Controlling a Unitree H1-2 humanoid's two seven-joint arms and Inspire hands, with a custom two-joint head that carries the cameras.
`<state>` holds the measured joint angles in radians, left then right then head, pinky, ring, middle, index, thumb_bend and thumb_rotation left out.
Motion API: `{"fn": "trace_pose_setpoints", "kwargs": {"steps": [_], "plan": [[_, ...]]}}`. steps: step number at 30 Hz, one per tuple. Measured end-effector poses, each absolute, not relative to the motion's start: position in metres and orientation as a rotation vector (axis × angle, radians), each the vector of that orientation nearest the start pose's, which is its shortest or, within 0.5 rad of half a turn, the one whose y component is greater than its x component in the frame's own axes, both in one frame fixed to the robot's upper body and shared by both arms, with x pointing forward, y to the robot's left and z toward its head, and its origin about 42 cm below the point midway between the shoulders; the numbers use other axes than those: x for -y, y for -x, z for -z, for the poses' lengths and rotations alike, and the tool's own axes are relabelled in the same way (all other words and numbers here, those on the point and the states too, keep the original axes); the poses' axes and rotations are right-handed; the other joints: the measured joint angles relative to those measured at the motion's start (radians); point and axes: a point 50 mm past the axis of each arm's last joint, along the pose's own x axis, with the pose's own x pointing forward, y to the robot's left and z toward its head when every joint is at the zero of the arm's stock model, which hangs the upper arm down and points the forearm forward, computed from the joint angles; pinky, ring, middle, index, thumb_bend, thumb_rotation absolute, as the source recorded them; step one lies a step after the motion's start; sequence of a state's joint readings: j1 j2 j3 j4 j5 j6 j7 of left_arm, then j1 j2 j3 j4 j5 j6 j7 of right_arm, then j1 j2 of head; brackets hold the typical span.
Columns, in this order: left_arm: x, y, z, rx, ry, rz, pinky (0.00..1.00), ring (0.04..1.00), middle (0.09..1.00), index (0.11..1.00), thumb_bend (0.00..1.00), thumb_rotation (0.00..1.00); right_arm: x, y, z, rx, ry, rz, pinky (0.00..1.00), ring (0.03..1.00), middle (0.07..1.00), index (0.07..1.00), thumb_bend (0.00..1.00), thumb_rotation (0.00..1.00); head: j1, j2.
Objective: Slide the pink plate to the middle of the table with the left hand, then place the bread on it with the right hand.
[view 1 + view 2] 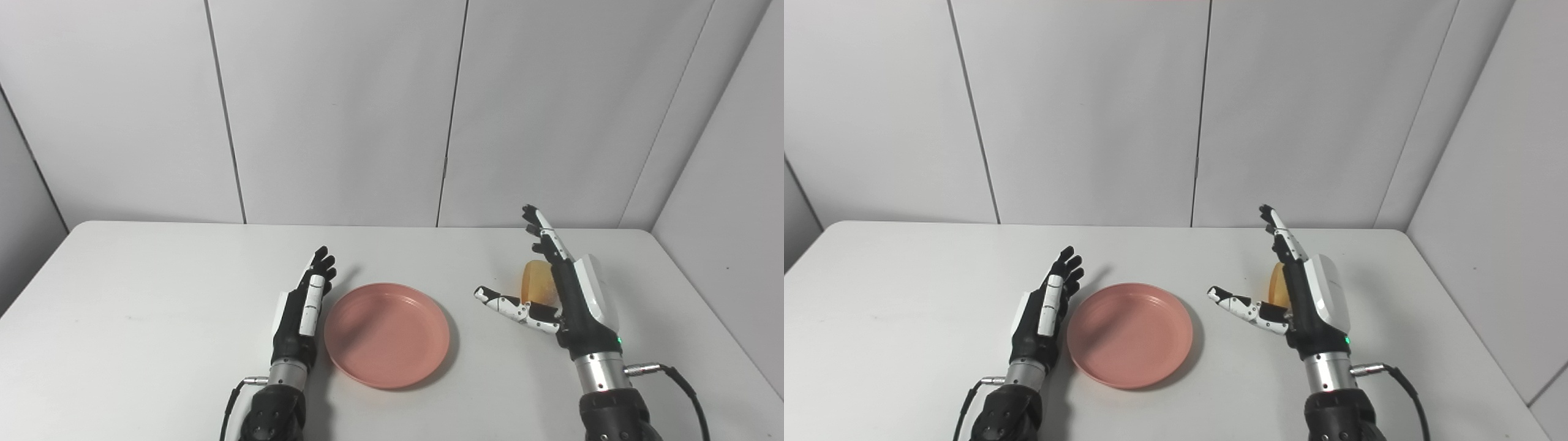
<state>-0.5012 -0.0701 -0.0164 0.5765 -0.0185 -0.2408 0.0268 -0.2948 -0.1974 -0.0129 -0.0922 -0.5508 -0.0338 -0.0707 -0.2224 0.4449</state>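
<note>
At the near edge of the white table [153, 318], both arms come up from below. The left hand [303, 306] lies flat and edge-on just beside the left rim of the pink plate [387, 334], fingers straight, close together and pointing away toward the wall; it holds nothing, and whether it actually touches the rim cannot be told. The plate sits flat, right way up, roughly midway across the table and toward the near side. It is round, so it has no long axis.

To the right, well apart from the plate, the right hand [566, 294] stands upright with its fingers stretched up and away and its thumb [508, 306] spread wide toward the plate. It is fully open and grips nothing.

Just behind that palm sits the bread [538, 282], a small golden-brown piece partly hidden by the hand. The part that shows looks taller than it is wide, as if standing on end, but its full shape and direction cannot be made out. Whether the palm touches it is also unclear.

Beyond the table rise plain pale wall panels [337, 110].
</note>
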Motion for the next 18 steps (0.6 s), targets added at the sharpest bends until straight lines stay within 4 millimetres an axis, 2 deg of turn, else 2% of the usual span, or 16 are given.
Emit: {"fn": "trace_pose_setpoints", "kwargs": {"steps": [13,18], "plan": [[-0.13,-0.429,-0.128,0.149,0.056,0.139,0.94,0.924,0.939,0.915,0.73,1.0,0.297,-0.404,-0.217,0.307,0.843,0.09,0.84,0.934,0.93,0.926,0.71,0.4,-0.003,-0.002],[-0.13,-0.429,-0.128,0.152,0.057,0.14,0.95,0.928,0.941,0.911,0.75,1.0,0.32,-0.424,-0.218,0.239,0.908,0.072,0.83,0.939,0.937,0.937,0.76,0.42,-0.005,0.002]]}}
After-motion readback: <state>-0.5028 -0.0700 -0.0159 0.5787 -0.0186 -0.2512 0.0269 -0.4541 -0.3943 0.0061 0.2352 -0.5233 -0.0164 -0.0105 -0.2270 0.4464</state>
